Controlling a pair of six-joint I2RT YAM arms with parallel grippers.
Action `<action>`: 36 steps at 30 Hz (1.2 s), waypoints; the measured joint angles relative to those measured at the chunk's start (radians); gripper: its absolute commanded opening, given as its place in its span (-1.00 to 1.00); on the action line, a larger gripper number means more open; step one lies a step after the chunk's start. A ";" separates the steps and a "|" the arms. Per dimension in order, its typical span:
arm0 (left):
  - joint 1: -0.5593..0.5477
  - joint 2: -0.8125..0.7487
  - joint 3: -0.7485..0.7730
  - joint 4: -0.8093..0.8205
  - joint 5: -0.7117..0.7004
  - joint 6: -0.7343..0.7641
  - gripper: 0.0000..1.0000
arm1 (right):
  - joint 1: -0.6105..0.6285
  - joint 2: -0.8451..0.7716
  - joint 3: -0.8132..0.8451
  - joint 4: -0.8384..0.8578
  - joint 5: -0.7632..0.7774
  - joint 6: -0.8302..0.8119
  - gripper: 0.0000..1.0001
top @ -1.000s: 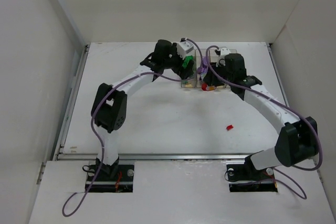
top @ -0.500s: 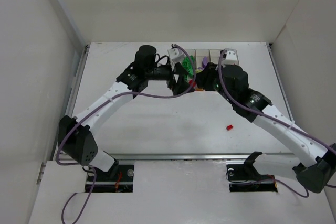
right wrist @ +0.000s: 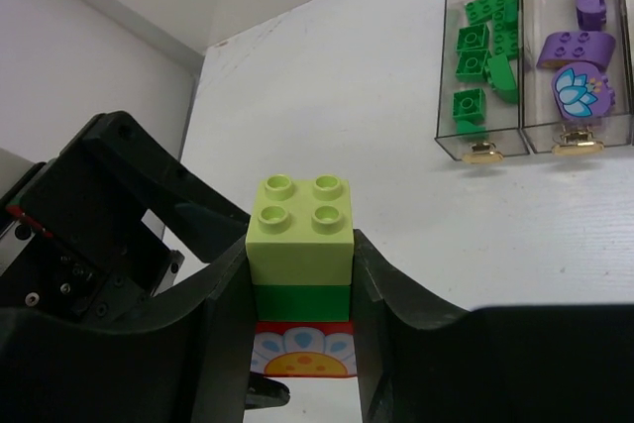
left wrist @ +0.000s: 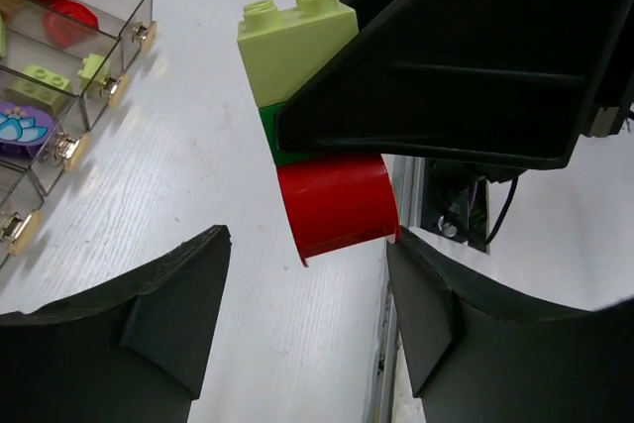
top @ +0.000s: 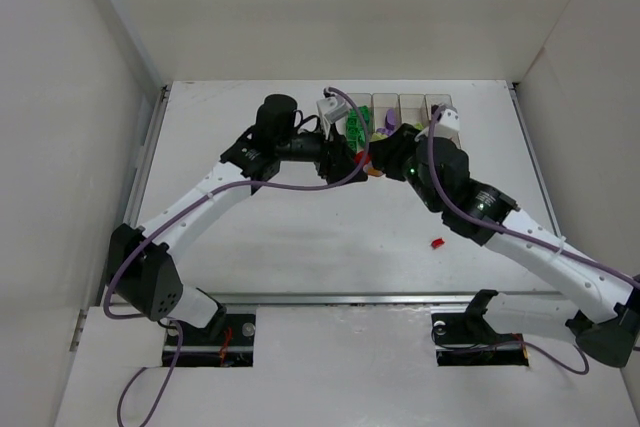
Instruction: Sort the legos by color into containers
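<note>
While right fingers (right wrist: 203, 329) clamp one three-brick stack (right wrist: 302, 274), left fingers (left wrist: 149, 314) stand apart — four bins (top: 412, 107) beyond.

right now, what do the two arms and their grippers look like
Both the left arm and right arm are white links with bulky black joints, each trailed by a purple cable. A white camera block sits at each wrist. The left gripper and right gripper have matte black, wedge-shaped fingers.
</note>
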 measured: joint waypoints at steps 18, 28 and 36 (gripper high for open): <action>0.000 0.000 0.000 0.004 0.025 -0.085 0.10 | 0.017 0.032 -0.015 0.004 0.022 0.047 -1.00; 0.000 0.041 0.022 -0.035 0.036 -0.087 -1.00 | 0.016 0.055 -0.016 -0.005 0.032 0.047 -0.25; 0.000 0.054 0.024 -0.109 -0.007 -0.041 -1.00 | 0.016 0.061 -0.011 0.000 -0.011 -0.035 1.00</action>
